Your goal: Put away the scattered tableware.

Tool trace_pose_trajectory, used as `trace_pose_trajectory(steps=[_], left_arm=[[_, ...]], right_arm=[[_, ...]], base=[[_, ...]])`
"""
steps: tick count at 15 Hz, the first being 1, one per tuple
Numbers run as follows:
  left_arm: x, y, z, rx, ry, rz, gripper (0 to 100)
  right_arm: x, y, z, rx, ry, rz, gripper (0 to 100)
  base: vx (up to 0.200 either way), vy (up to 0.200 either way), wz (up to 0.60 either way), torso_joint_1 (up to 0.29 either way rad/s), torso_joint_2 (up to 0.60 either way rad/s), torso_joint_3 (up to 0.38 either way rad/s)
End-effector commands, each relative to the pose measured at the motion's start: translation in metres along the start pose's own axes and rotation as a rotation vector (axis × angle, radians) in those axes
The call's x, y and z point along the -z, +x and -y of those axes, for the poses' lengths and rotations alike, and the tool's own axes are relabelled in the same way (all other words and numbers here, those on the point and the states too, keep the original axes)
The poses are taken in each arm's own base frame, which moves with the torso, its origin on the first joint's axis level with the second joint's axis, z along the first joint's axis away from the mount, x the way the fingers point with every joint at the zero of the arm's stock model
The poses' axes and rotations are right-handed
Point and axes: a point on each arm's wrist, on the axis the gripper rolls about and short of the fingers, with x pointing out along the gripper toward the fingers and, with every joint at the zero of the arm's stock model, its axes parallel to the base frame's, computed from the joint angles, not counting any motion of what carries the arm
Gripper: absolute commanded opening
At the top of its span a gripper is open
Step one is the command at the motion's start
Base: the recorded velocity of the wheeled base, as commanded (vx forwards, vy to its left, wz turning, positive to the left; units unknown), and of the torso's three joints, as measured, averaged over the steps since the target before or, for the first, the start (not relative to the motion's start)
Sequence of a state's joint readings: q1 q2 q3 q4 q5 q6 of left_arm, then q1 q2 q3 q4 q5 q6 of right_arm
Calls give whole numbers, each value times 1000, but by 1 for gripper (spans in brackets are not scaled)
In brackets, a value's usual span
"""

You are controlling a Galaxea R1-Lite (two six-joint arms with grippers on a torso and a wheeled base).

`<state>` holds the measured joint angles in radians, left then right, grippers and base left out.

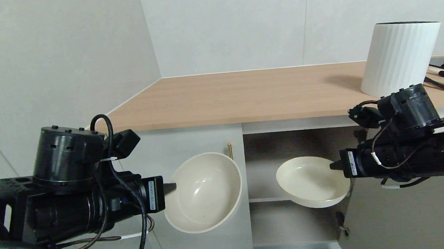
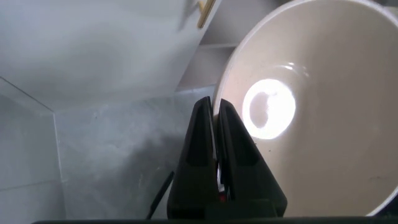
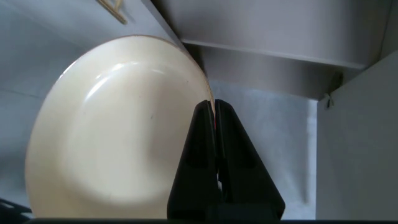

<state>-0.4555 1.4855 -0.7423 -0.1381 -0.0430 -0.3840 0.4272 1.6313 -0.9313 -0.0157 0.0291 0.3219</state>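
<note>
Head view: two cream dishes are in the air, one per gripper. The left gripper (image 1: 170,187) pinches the rim of the deep bowl (image 1: 203,192), which is tipped on edge in front of the closed cabinet door (image 1: 192,142), just below its brass handle (image 1: 230,150). The right gripper (image 1: 332,166) pinches the rim of the shallow plate (image 1: 310,181) before the open compartment, at the front edge of one shelf (image 1: 260,200). Above, the wooden desk (image 1: 243,95) carries one white ribbed container (image 1: 401,57) at its right end.

Left wrist view: the left gripper (image 2: 216,107) is pressed onto the deep bowl (image 2: 311,106) at its rim.

Right wrist view: the right gripper (image 3: 214,109) clamps the rim of the shallow plate (image 3: 118,124), with the shelf (image 3: 273,53) and open space beyond.
</note>
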Motion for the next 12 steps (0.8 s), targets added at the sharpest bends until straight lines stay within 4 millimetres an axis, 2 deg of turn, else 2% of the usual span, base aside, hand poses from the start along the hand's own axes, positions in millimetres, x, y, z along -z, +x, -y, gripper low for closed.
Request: trace_pose_trajectory(steps=[1,5,9,11,12], left_arm=[[0,1,0,0,-1,-4,0],[2,5,-1,-5,-2,-17,0],[2,5,-1,-5,-2,-17,0],[3,7,-2,-9,-2,-27,0],[4,9,-2,-11,-4,-31,0]], right_arm=[[1,4,0,3,0,-12,0],[2,6,1,4,0,-18,0],[3,8,1,6,1,-25,0],[5,20,2,10,0,-42,0],[9,33,1,12,-4,-65,0]], base=[[0,0,0,-154,456,320],[0,0,0,-109,400,287],[0,0,0,-13,71,53],[0,0,0,0,0,0],[0,0,0,0,0,0]])
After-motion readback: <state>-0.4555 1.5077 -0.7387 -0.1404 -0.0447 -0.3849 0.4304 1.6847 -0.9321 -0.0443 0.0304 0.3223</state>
